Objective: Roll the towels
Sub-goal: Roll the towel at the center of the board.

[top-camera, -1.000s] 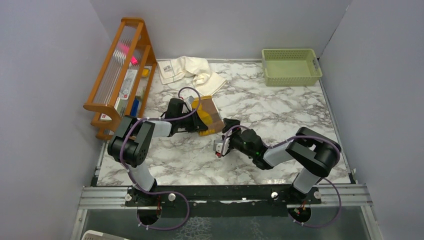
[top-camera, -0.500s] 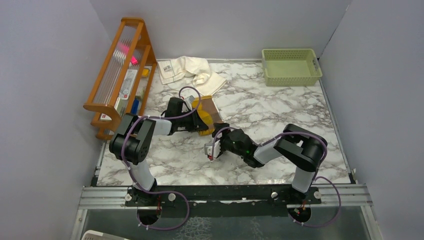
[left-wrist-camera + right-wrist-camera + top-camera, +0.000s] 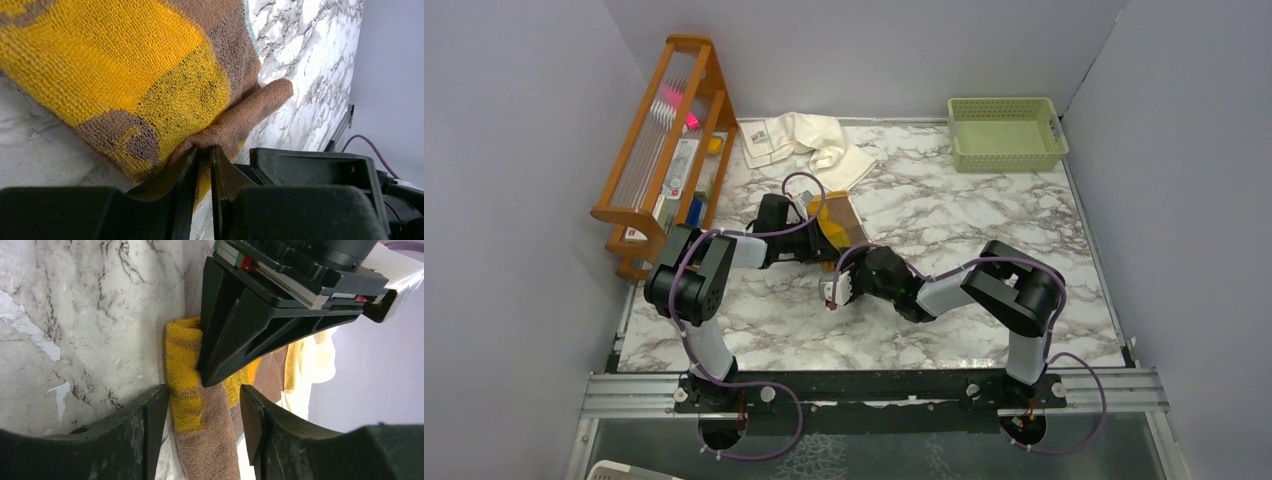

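Grey walls close in a white, grey-veined marble table [image 3: 984, 230] on three sides. Its right half and near strip are bare, giving the arms room there. A slatted wooden rack [image 3: 669, 140] leans along the left edge, and a perforated green plastic basket [image 3: 1006, 132] sits in the far right corner. The cream towel [image 3: 809, 145] lies crumpled against the back wall, label patch up, just behind the left claw.

The brown towel [image 3: 150, 75], looped terry with mustard-yellow patches, lies left of centre, partly rolled, with both arms meeting over it. The left claw [image 3: 202, 150] is pinched nearly closed on a raised brown fold at the towel's edge. The right claw [image 3: 202, 395] is half open and closing, its fingers on either side of the towel's rolled yellow end, just beside the left claw. A second ago the right claw sat farther right, off the towel; it has since swung left onto it.
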